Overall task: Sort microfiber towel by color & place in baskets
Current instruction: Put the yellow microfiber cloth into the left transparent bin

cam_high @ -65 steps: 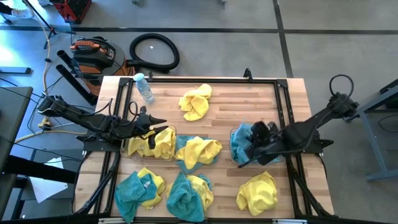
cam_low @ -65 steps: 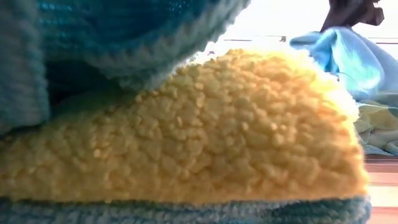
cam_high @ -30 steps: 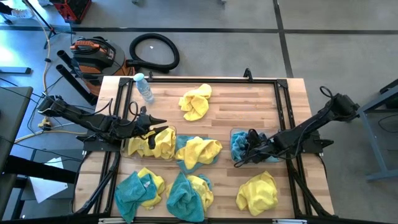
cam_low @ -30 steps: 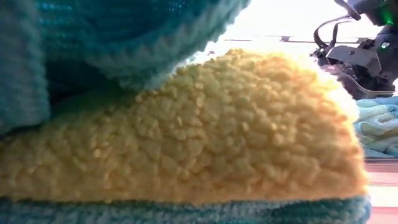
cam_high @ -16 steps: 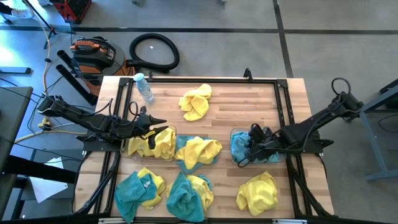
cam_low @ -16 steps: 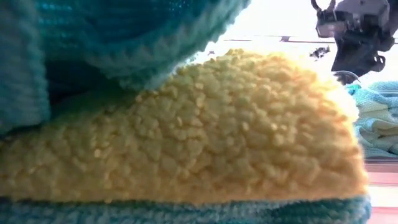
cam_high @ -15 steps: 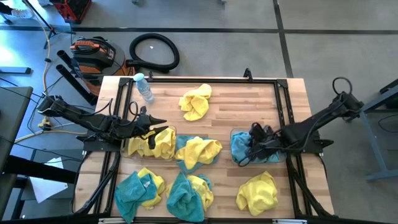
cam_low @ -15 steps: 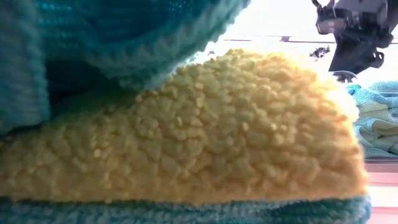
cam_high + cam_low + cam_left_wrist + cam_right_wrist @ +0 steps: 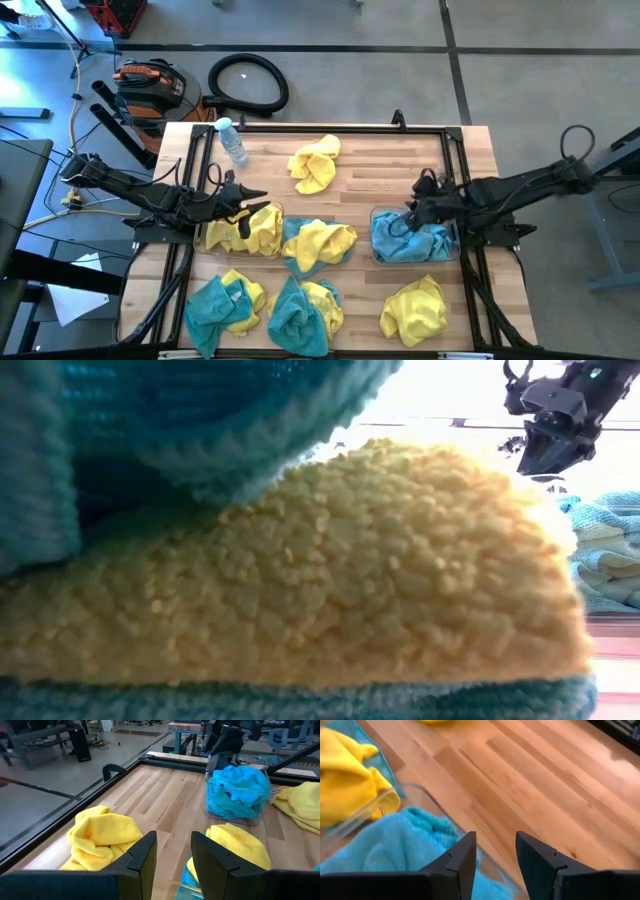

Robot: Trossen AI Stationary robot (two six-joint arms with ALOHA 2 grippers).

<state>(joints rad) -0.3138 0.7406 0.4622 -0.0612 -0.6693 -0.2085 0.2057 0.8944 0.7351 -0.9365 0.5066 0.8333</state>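
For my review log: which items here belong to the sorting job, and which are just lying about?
Job: yellow towels, teal towels, right basket with teal towels inside, left basket holding yellow ones.
Lying about: water bottle, black hose and orange-black tool on the floor.

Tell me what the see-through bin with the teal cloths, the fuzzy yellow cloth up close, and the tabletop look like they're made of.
The see-through rectangular bin looks like clear, glossy plastic: the teal cloths show through its walls. The fuzzy yellow cloth looks like soft microfiber, with a nubby, matte pile. The tabletop looks like light wood planks with visible grain and a smooth, slightly shiny finish.
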